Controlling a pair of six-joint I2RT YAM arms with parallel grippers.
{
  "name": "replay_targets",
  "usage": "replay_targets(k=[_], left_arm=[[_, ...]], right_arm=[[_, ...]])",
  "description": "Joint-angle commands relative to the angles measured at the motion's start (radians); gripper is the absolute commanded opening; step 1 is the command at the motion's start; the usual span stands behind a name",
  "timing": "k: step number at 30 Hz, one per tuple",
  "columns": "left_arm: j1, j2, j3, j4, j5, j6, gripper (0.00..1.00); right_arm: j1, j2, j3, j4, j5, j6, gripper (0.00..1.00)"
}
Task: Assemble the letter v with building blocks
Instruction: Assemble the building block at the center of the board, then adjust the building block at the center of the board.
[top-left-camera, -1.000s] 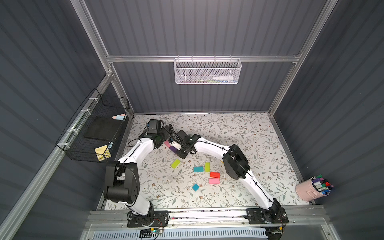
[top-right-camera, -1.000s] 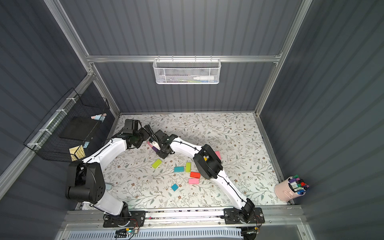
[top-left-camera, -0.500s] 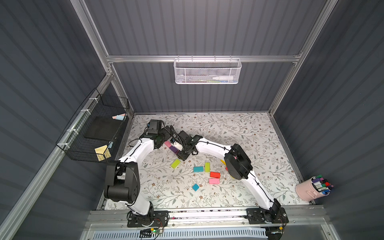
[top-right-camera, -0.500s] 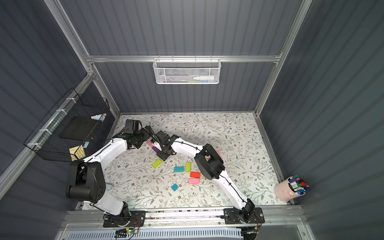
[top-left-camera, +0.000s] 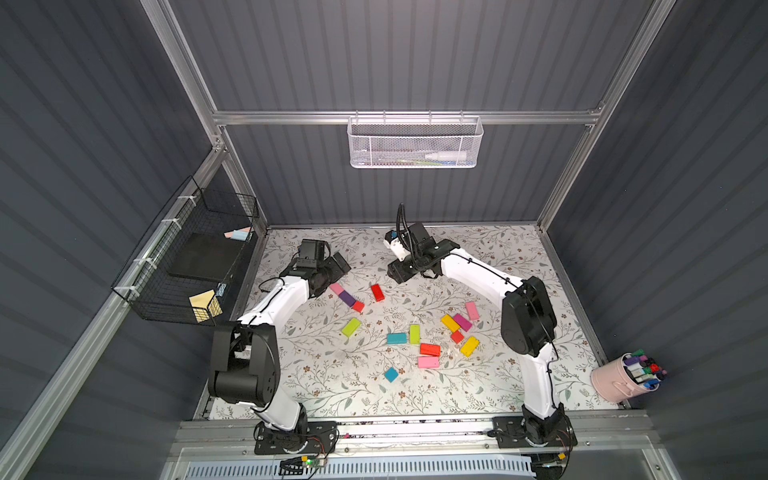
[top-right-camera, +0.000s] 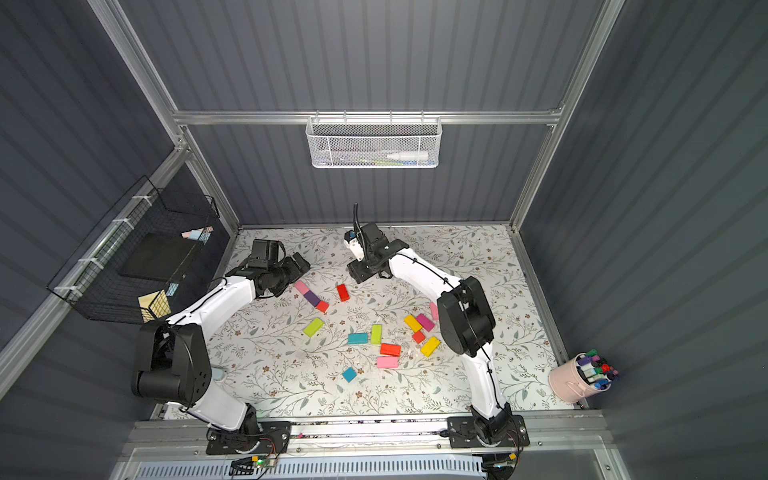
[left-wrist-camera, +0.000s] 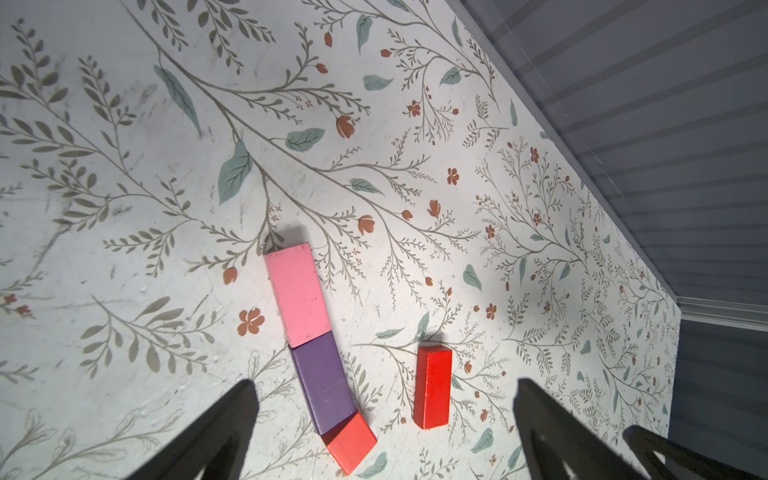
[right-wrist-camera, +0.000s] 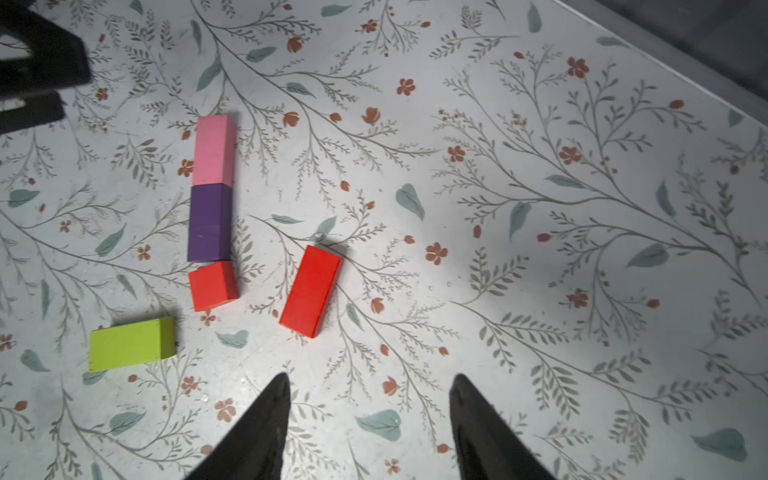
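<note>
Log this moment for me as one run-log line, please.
left gripper: open, empty | right gripper: open, empty | in line: pink block, purple block, small red block | apart: long red block

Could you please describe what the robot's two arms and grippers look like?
Both the left arm and right arm have white tubular links joined by bulky black joint housings, with thin black cables clipped along them. A thicker black hose loops at the right wrist. The left gripper and right gripper have black fingers tapering to blunt tips.

Floral-patterned bench (top-left-camera: 478, 253), pink block (top-left-camera: 336, 288), purple block (top-left-camera: 347, 298) and small red block (top-left-camera: 358, 306) in a line, long red block (top-left-camera: 377, 292) just beside, lime block (top-left-camera: 351, 327) near, other blocks (top-left-camera: 396, 338) scattered apart
</note>
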Motion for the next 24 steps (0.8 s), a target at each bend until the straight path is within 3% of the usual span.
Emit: replay_targets(k=[1,8,24], left_arm=[[-0.005,-0.023,-0.013,0.01,-0.042,0.033,0.98],[-0.005,-0.029,-0.04,0.015,-0.114,0.066,0.97],[-0.005,0.086,-0.057,0.04,-0.106,0.091,0.93]], right_arm=[[0.025,0.046,-0.018,-0.068,0.003,-0.024,0.61],[0.033,0.097,0.006,-0.078,-0.066,-0.009,0.6],[0.061,0.199,0.109,-0.089,-0.116,0.031,0.59]])
